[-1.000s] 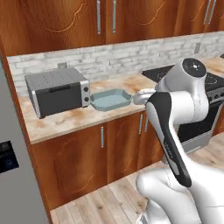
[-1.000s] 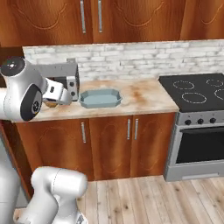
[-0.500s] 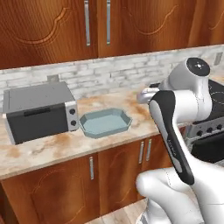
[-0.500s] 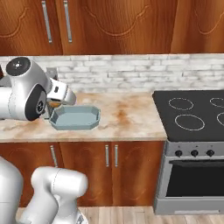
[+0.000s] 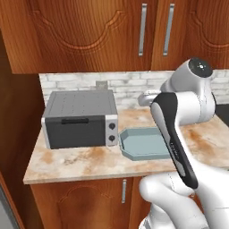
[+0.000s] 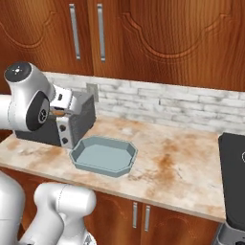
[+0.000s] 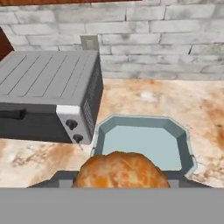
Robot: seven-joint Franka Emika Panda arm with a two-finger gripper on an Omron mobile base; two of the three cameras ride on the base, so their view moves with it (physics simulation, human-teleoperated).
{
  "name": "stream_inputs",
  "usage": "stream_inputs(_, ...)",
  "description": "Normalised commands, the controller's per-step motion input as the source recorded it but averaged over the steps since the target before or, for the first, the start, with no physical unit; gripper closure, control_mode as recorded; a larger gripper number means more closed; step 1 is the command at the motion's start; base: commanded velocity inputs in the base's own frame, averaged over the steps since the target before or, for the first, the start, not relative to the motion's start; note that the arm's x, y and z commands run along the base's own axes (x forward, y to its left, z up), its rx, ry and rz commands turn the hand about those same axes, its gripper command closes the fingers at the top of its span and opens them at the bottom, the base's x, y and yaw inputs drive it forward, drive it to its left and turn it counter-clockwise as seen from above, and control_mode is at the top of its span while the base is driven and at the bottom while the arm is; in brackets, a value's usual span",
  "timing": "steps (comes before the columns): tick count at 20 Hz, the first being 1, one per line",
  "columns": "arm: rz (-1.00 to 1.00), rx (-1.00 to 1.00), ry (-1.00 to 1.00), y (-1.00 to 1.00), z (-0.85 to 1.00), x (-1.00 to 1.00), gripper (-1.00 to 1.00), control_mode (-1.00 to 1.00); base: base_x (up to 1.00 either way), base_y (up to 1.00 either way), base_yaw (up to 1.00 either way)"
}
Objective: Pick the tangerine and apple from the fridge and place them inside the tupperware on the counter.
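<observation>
In the hand view a round orange tangerine (image 7: 120,169) sits between my gripper's (image 7: 119,180) two fingers, which are shut on it. The fruit hangs above the counter (image 7: 148,94), just short of the near wall of the pale blue-grey tupperware (image 7: 99,139), which is empty. From the right base view the gripper (image 6: 59,113) is held high, left of the tupperware (image 6: 125,161) and in front of the toaster oven, with a bit of orange showing in it. The tupperware (image 5: 129,154) lies right of the oven. The apple is out of view. A grey sliver of the fridge (image 5: 3,211) shows at the lower left.
A grey toaster oven (image 5: 80,118) (image 6: 79,119) (image 7: 43,87) stands on the counter (image 5: 80,163) directly left of the tupperware. A white brick wall (image 6: 158,103) with an outlet runs behind. A black stovetop (image 6: 235,165) borders the counter on the right.
The whole scene has shifted as the base drove: oven and tupperware now sit closer and more central. The gripper has stayed shut on the tangerine.
</observation>
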Motion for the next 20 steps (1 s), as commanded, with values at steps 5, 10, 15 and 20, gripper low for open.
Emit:
stream_inputs(5,-0.06,0.01,0.06,-0.06,-0.09,0.02,1.0,-1.0,0.28,-0.24,-0.17)
stream_inputs(10,-0.1,0.09,0.2,-0.38,-0.76,0.0,1.0,-1.0,0.0,0.0,0.0)
stream_inputs(15,0.0,0.2,0.29,-0.44,-0.68,0.01,1.0,-1.0,0.0,0.0,0.0)
stream_inputs(20,0.0,0.02,0.13,-0.31,-0.58,0.02,1.0,-1.0,0.0,0.0,0.0)
